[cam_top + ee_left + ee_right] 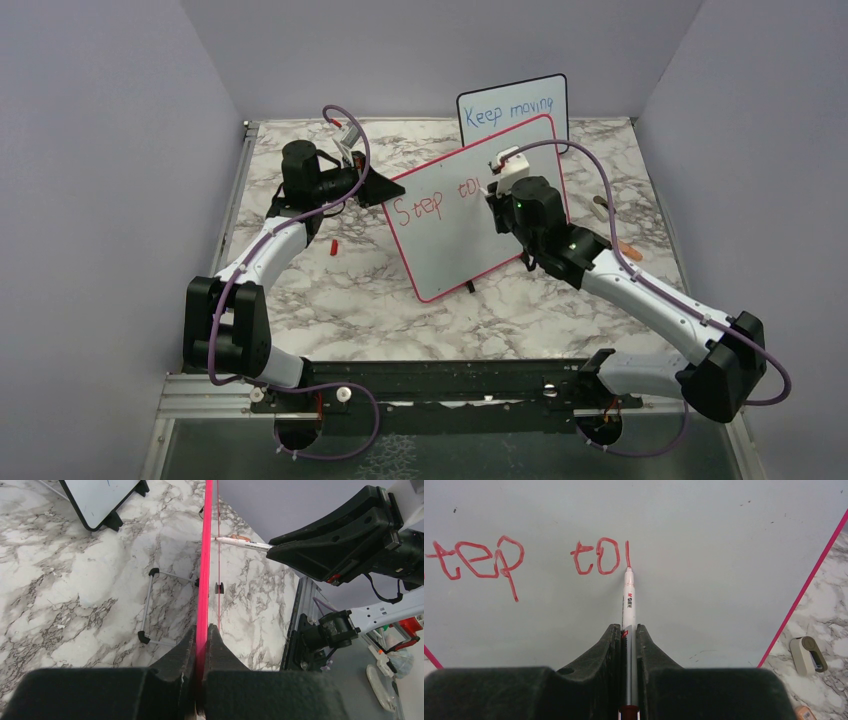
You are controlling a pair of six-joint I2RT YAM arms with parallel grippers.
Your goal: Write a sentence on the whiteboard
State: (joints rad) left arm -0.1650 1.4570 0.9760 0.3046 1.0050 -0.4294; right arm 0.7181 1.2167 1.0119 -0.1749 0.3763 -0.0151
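The whiteboard (pixel 455 225) stands tilted near the middle of the marble table (pixel 330 300), just in front of a smaller black-framed board (pixel 515 105) with blue writing. The left gripper (pixel 202 630) has its jaws pressed together on the red-pink frame at the board's left edge, a hold that likely steadies the panel against the push of the pen. The right gripper (pixel 628 630) pinches a marker (pixel 629 597) along its barrel, and the tip touches the white surface at the foot of a short vertical stroke. The sentence (pixel 594 557) reads "Step to" plus that one stroke, so the second word is only partly written.

To the right of the tip a broad bare stretch runs up to the pink right edge — seemingly enough for the rest of the word. The lower part of the board is blank too, free for a second line. The left arm's hold sits at the edge opposite the pen's heading, out of the writing's way. Beyond the right edge a small beige object (pixel 806 655) lies on the table, well apart from the pen.
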